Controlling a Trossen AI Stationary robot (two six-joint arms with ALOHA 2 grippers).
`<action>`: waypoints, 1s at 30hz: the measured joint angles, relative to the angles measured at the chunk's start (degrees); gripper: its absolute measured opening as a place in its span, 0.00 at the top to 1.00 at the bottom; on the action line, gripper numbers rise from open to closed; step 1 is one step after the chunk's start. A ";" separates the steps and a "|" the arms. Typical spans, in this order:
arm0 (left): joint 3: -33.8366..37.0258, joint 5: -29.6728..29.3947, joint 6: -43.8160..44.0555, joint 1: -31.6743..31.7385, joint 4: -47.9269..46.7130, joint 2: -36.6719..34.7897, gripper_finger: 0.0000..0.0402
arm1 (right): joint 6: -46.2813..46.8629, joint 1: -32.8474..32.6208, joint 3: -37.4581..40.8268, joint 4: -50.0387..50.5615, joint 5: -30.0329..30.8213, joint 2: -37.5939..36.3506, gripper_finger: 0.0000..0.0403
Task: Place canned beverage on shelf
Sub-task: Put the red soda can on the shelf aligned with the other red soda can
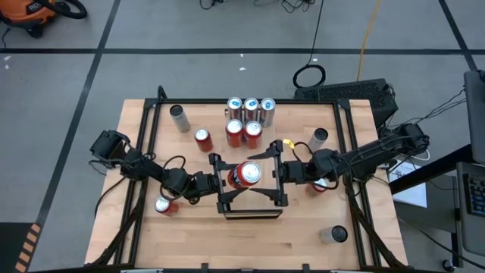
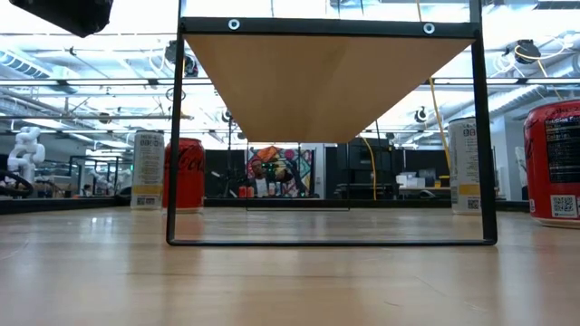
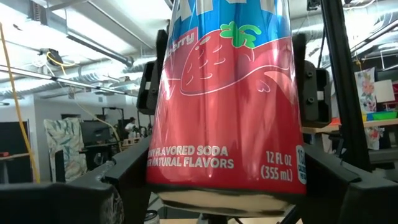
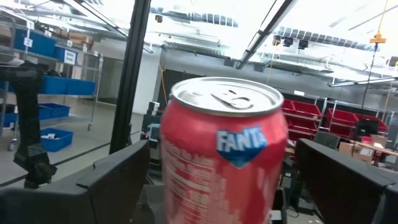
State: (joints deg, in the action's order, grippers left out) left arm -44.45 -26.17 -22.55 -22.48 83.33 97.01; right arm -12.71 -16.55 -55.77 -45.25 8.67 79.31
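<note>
Wooden table (image 1: 250, 243): black-framed shelf (image 1: 251, 212), scattered cans (image 1: 248, 108).

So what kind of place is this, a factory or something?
More likely a robotics lab or workshop in a warehouse-like hall. Bare ceiling ducts run overhead, blue storage bins and red bins line racks behind, and a wooden table holds two robot arms and soda cans set out for practice.

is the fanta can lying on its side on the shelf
No. In the high view the Fanta can shows its round silver top, standing upright over the shelf between the left gripper and right gripper.
</note>
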 joint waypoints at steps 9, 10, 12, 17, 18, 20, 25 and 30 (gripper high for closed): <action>0.00 0.02 -0.03 0.20 0.02 0.00 0.28 | 0.74 0.47 -0.02 0.00 -1.46 0.00 0.12; 0.00 0.02 0.10 0.32 0.00 0.00 0.28 | 1.15 0.51 -0.02 0.00 -1.46 0.00 0.12; 0.00 0.04 0.93 0.69 0.02 0.00 0.28 | 1.50 0.72 -0.04 0.00 -1.50 0.00 0.13; 0.00 0.79 1.27 1.20 -0.26 0.00 0.28 | 1.53 1.13 -0.04 -0.33 -1.40 0.00 0.13; 0.00 0.88 1.27 1.18 -0.26 0.00 0.28 | 1.53 1.22 -0.04 -0.42 -1.38 0.00 0.13; 0.00 1.02 1.25 1.15 -0.29 0.00 0.28 | 1.51 1.68 -0.07 -0.44 -1.49 0.00 0.13; 0.00 1.06 1.24 1.26 -0.32 0.00 0.28 | 2.18 2.61 -0.07 -0.42 -4.33 0.02 0.11; 0.00 1.22 1.27 1.86 -0.42 0.00 0.28 | 2.84 3.51 -0.37 -1.27 -5.92 1.69 0.10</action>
State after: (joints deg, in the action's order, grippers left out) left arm -44.45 -24.95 -21.28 -20.62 82.91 97.01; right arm -9.87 -13.04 -56.14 -46.52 2.75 81.00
